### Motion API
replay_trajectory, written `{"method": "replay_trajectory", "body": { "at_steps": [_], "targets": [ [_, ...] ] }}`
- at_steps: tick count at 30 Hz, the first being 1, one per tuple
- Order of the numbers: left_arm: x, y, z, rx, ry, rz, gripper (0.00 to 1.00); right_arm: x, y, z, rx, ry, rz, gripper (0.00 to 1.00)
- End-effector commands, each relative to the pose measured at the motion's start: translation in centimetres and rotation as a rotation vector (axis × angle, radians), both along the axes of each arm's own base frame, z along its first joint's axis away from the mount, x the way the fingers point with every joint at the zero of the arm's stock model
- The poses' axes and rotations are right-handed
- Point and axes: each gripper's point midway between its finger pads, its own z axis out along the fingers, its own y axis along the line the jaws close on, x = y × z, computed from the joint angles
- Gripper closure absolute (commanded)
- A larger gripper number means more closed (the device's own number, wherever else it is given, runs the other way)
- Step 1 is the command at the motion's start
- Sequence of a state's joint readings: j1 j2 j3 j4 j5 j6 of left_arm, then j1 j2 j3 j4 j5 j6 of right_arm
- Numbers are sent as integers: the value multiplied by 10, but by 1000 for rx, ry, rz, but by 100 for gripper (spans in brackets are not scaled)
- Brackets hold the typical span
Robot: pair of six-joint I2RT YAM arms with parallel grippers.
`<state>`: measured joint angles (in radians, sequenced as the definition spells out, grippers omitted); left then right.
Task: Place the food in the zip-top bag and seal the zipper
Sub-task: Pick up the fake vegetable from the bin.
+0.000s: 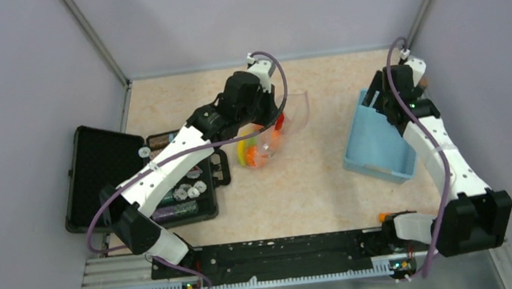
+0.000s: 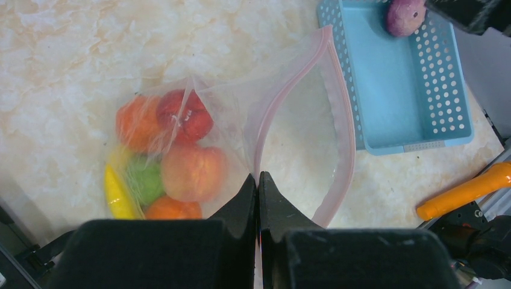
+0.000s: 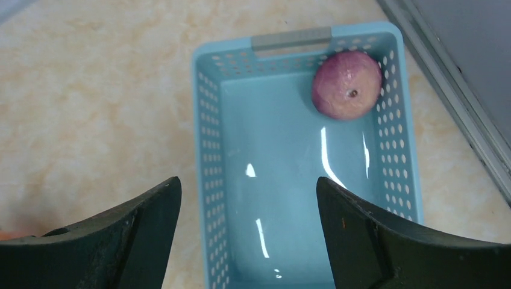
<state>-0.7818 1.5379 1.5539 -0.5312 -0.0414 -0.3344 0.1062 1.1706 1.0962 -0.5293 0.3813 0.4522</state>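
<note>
The clear zip-top bag (image 2: 295,120) lies on the table with its mouth open and its pinkish-red zipper strip (image 2: 347,138) curved round the opening. Inside are a peach (image 2: 193,171), a red piece (image 2: 184,114), an orange (image 2: 135,120), a green apple (image 2: 143,179) and a yellow banana (image 2: 116,192). My left gripper (image 2: 259,177) is shut on the near lip of the bag; from the top it sits over the bag (image 1: 292,115). My right gripper (image 3: 248,186) is open and empty above the blue basket (image 3: 205,150), which holds one purplish-pink fruit (image 3: 346,84). No slider shows.
An open black case (image 1: 102,175) with round tokens (image 1: 190,189) lies at the left. The blue basket (image 1: 375,146) stands at the right near the wall. An orange handle (image 2: 467,191) sits at the right arm's base. Metal frame posts rise at the back corners.
</note>
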Motion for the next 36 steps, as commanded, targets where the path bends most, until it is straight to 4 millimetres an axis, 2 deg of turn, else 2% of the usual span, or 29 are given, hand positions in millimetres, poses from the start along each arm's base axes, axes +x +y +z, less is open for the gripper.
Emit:
{"method": "replay_trajectory", "body": {
  "at_steps": [1, 4, 9, 13, 19, 23, 25, 28, 32, 36],
  "targets": [
    [-1, 1, 31, -60, -73, -9, 100, 0, -14, -22, 25, 107, -44, 19],
    [-1, 0, 31, -61, -73, -15, 100, 6, -23, -37, 46, 140, -66, 18],
    [-2, 2, 29, -61, -76, -11, 100, 10, -60, -57, 95, 183, -202, 17],
    [-3, 4, 25, -53, -74, -6, 100, 19, -63, -74, 130, 190, -246, 14],
    [-2, 6, 24, -42, -80, -3, 100, 31, -86, -75, 46, 211, -343, 13],
    [-3, 4, 22, -41, -72, -15, 100, 30, -110, -76, -56, 212, -443, 12],
    [-3, 3, 19, -40, -68, -17, 100, 41, -109, -84, -87, 225, -368, 14],
    [-2, 1, 17, -36, -61, -24, 100, 46, -112, -100, -96, 274, -388, 14],
    [-1, -4, 18, -43, -53, -35, 100, 76, -112, -117, -145, 276, -279, 15],
    [-2, -4, 20, -39, -47, -38, 100, 76, -128, -120, -236, 345, -323, 17]
  ]
}}
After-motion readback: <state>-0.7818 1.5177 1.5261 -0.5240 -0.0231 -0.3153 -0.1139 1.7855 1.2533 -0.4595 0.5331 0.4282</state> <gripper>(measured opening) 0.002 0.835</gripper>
